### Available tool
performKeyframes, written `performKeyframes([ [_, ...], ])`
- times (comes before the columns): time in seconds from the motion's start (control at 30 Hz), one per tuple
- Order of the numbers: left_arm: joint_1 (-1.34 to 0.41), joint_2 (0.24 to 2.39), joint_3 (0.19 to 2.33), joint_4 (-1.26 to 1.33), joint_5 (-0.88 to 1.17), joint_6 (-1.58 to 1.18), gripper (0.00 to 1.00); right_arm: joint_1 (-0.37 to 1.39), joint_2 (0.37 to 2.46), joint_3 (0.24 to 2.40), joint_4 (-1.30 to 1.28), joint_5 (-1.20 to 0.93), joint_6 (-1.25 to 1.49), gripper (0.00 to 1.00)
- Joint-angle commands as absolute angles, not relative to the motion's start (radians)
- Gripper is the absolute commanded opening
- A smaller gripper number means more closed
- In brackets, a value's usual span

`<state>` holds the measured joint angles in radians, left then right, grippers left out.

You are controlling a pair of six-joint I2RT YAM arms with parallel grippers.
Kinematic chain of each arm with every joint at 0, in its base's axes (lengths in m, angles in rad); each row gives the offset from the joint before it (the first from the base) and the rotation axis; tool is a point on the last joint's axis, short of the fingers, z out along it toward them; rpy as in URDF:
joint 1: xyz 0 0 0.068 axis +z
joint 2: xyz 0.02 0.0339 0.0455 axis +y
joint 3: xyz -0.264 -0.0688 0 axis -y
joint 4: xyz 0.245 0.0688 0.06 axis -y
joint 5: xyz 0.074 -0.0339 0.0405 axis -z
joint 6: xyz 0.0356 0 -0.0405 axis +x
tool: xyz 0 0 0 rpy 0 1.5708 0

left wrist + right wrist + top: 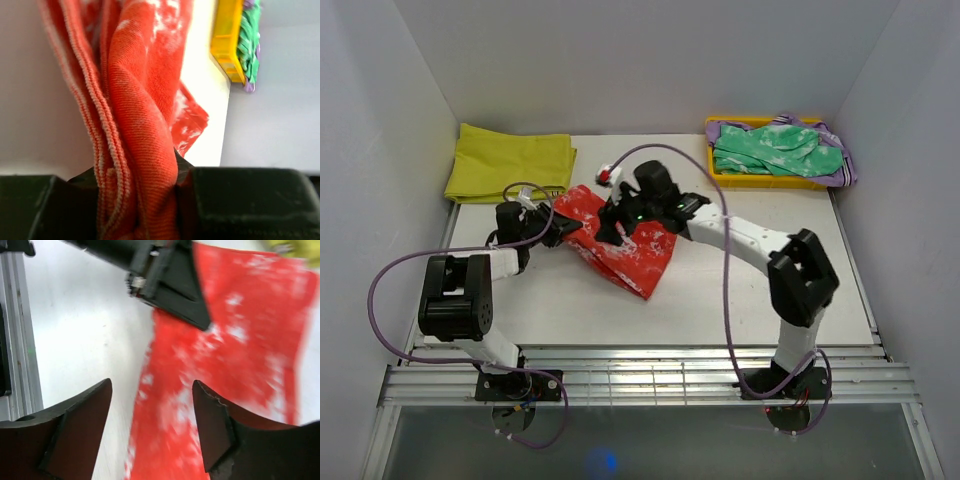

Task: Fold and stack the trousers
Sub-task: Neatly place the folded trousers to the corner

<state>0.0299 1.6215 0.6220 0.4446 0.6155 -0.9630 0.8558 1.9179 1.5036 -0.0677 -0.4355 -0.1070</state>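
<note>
Item 1, trousers (625, 245): red-orange with white blotches, lying folded in layers on the white table (720, 300), a little left of its middle and apart from all four edges. One bunched edge (140, 125) is lifting off the surface on the left side.

Item 2, left gripper (560, 228): reaching in from the left edge and pinching that bunched edge. The wrist view is showing fabric squeezed tight between its two black fingers (235, 200).

Item 3, right gripper (617, 225): hovering over the trousers (240, 340) with its jaws standing apart and gripping nothing (152, 425).

Item 4, yellow cloth (510, 162): lying flat at the far left corner.

Item 5, yellow bin (760, 180): sitting at the far right corner and holding a green garment (775, 150) over purple cloth (847, 165).
</note>
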Motion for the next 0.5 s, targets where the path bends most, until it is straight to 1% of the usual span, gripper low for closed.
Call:
performKeyframes([
  [0.0,-0.055,1.5,0.756,0.52,0.565,-0.795,0.0,0.697,1.711,1.422,-0.106,-0.492,-0.101,0.73],
  [0.07,-0.087,1.511,0.807,0.519,0.557,-0.714,0.0,0.617,1.662,1.372,-0.148,-0.482,-0.144,0.77],
  [0.1,-0.095,1.523,0.837,0.512,0.555,-0.691,0.0,0.594,1.623,1.359,-0.165,-0.47,-0.162,0.82],
  [0.13,-0.103,1.554,0.901,0.493,0.548,-0.669,0.0,0.551,1.606,1.344,-0.181,-0.46,-0.194,0.84],
  [0.17,-0.109,1.571,0.931,0.491,0.542,-0.648,0.0,0.528,1.588,1.306,-0.195,-0.451,-0.205,0.91],
  [0.2,-0.11,1.587,0.96,0.492,0.54,-0.644,0.0,0.508,1.556,1.289,-0.201,-0.448,-0.215,0.96],
  [0.23,-0.112,1.623,1.019,0.492,0.538,-0.638,0.0,0.471,1.542,1.27,-0.206,-0.448,-0.228,0.98],
  [0.27,-0.112,1.641,1.05,0.492,0.532,-0.626,0.0,0.454,1.53,1.256,-0.212,-0.448,-0.235,0.95],
  [0.43,-0.112,1.742,1.231,0.508,0.483,-0.64,0.0,0.404,1.471,1.174,-0.218,-0.436,-0.259,0.9],
  [0.47,-0.112,1.771,1.299,0.509,0.474,-0.646,0.0,0.4,1.465,1.166,-0.218,-0.433,-0.265,0.9],
])
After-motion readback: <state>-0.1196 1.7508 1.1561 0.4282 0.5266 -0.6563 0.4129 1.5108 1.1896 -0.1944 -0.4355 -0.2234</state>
